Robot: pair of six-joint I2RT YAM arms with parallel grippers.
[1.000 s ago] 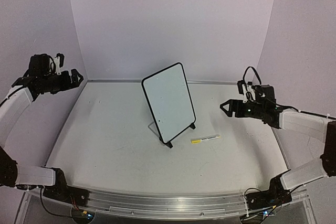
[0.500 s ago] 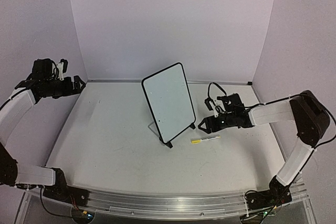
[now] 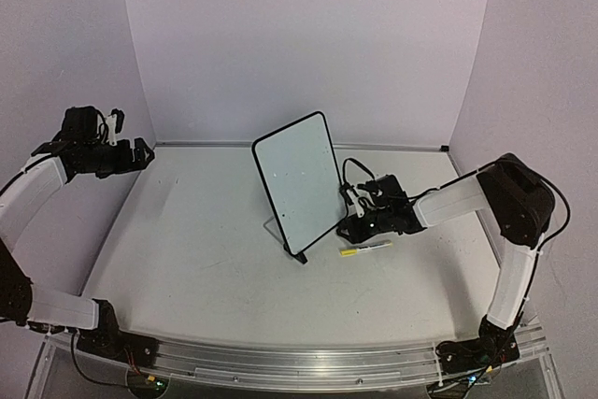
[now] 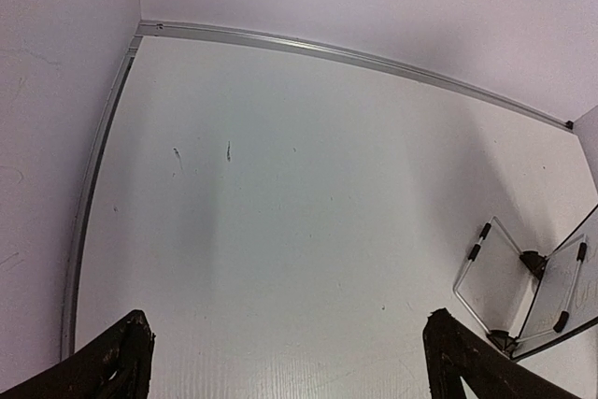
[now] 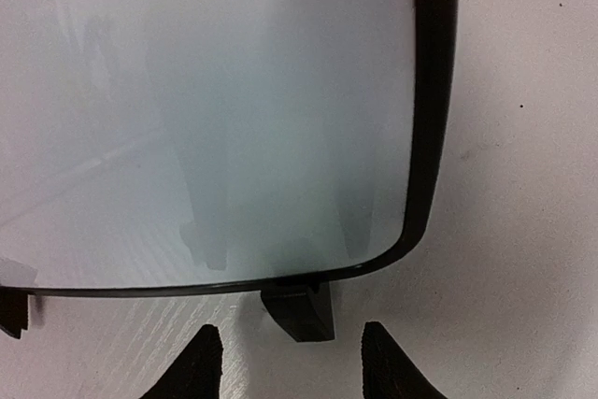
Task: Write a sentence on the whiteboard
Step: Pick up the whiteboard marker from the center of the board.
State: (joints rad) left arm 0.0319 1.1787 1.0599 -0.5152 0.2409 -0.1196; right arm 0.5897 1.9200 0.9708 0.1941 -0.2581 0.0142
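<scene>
The whiteboard (image 3: 297,184) stands upright at the table's middle on two black feet, its face blank; no sentence shows on it. The right wrist view shows its lower edge (image 5: 234,119) and one black foot (image 5: 299,310) close up. A slim white marker with a yellow cap (image 3: 366,249) lies on the table right of the board. My right gripper (image 3: 352,225) is open and empty, low beside the board's right foot, just above the marker; its fingertips (image 5: 201,362) straddle the foot. My left gripper (image 3: 140,154) is open and empty, high at the far left.
A metal rail (image 4: 327,49) runs along the table's back edge against the lilac walls. The left wrist view shows the board's wire back stand (image 4: 486,263) at its right edge.
My right arm has swung left and down from the right side to the board's right foot, close over the marker. My left arm has barely shifted.
</scene>
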